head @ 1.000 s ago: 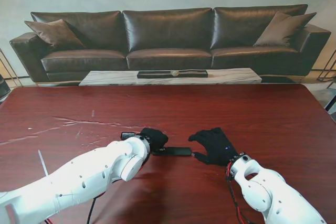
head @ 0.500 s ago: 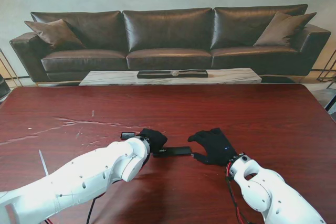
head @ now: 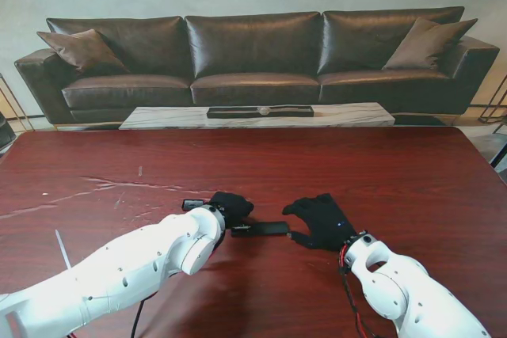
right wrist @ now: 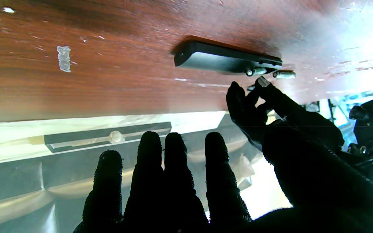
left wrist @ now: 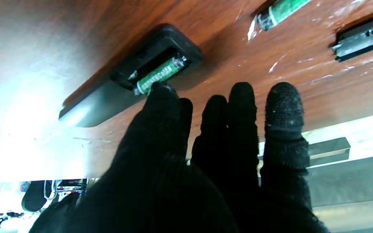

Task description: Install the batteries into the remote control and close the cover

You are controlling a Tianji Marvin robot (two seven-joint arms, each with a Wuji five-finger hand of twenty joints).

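Observation:
The black remote (head: pixel 265 228) lies on the red-brown table (head: pixel 380 172) between my two hands, back side up. Its battery compartment is open, and one green battery (left wrist: pixel 159 75) sits in it. My left hand (head: pixel 231 210) is at the remote's left end with fingers apart, and one fingertip (left wrist: pixel 160 90) touches that battery. A second green battery (left wrist: pixel 280 11) and the black cover (left wrist: pixel 364 35) lie loose on the table beside the left hand. My right hand (head: pixel 321 221) is held open at the remote's right end, thumb against it.
A small dark piece (head: pixel 192 204) lies by my left wrist. Pale scratches (head: pixel 119 187) mark the tabletop on the left. Beyond the table's far edge stand a low marble table (head: pixel 257 116) and a dark leather sofa (head: pixel 253 57).

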